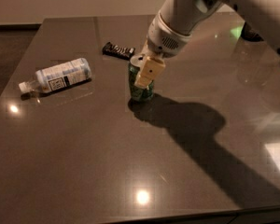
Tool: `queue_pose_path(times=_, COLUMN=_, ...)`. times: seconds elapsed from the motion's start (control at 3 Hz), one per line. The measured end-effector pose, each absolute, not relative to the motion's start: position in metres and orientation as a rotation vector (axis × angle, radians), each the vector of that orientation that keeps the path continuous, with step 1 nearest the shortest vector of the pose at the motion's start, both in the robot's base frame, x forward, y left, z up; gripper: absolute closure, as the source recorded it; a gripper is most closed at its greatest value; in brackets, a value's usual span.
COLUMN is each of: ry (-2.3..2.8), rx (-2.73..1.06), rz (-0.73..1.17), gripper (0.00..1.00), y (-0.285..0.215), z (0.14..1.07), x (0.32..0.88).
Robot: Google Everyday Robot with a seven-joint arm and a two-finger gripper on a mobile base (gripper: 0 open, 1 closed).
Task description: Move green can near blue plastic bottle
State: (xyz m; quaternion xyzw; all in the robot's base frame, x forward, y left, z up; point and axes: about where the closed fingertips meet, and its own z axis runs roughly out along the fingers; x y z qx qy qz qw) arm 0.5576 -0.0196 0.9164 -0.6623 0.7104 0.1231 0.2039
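The green can [141, 91] stands upright near the middle of the dark table, silver top up. My gripper [139, 78] comes down on it from the upper right. One cream finger [147, 71] lies across the can's front, and the other is hidden behind the can. The gripper looks shut on the can. The blue plastic bottle [60, 74] lies on its side to the left, white cap pointing left, roughly a bottle's length from the can.
A flat black snack bar wrapper [117, 50] lies just behind the can. The arm's shadow spreads to the right of the can. A dark object [252, 31] sits at the table's far right. The table's front edge [177, 216] runs along the bottom.
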Motion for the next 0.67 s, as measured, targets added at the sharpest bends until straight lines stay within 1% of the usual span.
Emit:
queue_pose_path(times=0.33, ry=1.959, rx=-1.856, rz=0.365, gripper=1.00, y=0.007, z=0.928, x=0.576)
queue_pose_path(times=0.67, ry=1.918, rx=-1.875, rz=0.387, gripper=1.00, y=0.042, z=0.938, x=0.589)
